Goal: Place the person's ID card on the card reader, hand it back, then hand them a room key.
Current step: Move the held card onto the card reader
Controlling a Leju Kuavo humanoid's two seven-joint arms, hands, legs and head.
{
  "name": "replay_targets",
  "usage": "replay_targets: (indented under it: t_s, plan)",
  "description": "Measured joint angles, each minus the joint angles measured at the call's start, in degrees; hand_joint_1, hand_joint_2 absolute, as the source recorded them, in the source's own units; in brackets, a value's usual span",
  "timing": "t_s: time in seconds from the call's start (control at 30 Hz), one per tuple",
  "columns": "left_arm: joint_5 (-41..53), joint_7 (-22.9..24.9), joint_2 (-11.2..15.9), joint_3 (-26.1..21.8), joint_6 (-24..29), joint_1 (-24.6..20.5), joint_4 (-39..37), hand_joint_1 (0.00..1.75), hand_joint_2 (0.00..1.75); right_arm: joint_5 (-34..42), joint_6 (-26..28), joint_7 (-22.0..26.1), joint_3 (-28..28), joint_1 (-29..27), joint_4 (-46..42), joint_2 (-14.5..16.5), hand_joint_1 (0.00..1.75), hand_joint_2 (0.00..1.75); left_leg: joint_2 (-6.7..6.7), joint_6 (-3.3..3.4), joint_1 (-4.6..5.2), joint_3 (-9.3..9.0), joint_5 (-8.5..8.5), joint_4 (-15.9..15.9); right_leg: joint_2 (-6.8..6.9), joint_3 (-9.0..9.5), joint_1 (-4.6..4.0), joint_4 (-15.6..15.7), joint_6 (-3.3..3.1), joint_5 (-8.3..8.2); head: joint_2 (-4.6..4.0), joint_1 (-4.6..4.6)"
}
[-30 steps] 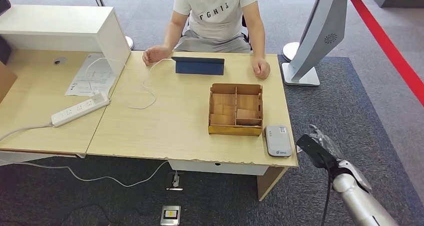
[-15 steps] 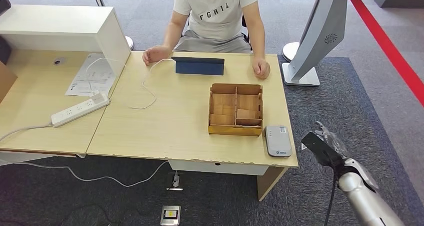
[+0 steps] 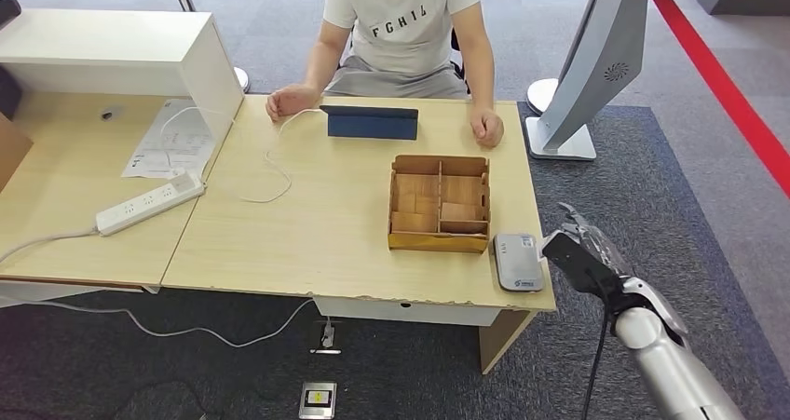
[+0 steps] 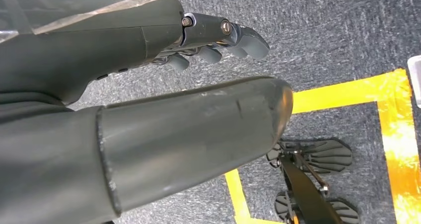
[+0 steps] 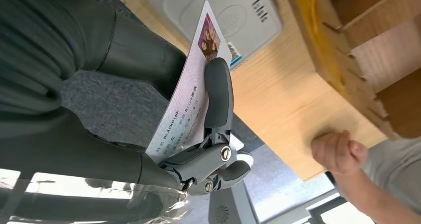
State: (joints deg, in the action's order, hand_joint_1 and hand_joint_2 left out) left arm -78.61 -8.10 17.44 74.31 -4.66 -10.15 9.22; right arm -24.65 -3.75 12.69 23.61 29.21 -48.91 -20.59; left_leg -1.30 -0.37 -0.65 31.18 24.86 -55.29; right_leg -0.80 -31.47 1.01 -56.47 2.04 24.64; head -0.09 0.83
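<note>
One person (image 3: 402, 31) is seen seated behind the desks, with two hands resting on the tabletop. Two desks (image 3: 307, 224) are set side by side. One wooden compartment box (image 3: 439, 204) is counted, along with one card reader (image 3: 518, 261), one dark tablet case (image 3: 371, 121), one white power strip (image 3: 149, 204), one printed sheet of paper (image 3: 170, 141) and one ID card (image 5: 186, 110). Two robot hands are shown, the left hand (image 4: 149, 110) and the right hand (image 3: 582, 257).
</note>
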Motion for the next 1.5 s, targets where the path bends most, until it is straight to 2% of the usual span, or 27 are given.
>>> replay_targets:
  t_s: [0.4,0.93,1.5]
  plan:
    - [-0.11,0.13,0.0,0.0,0.0,0.03,0.0,0.0,0.0,-2.52,0.78,0.71,0.63,-2.89,-4.16,0.75,1.75,1.75,0.01,0.0,0.0,0.01,0.0,0.0,0.0,-0.01,0.01,0.02,0.0,0.0,0.0,0.0]
    - [1.27,-0.35,0.01,0.07,-0.72,0.01,0.0,0.0,0.0,-4.11,2.05,1.93,1.57,-2.91,-0.76,0.91,1.75,1.75,0.01,0.0,0.0,0.01,0.0,0.0,0.0,-0.01,0.0,0.02,0.0,0.0,0.0,0.0]
    - [2.11,-0.56,0.15,0.18,-1.27,-0.05,0.0,0.0,0.0,-9.21,2.61,3.91,1.49,-0.67,6.05,1.1,1.75,1.75,0.01,0.0,0.0,0.01,0.0,0.0,0.0,-0.01,0.0,0.03,0.0,0.0,0.0,0.01]
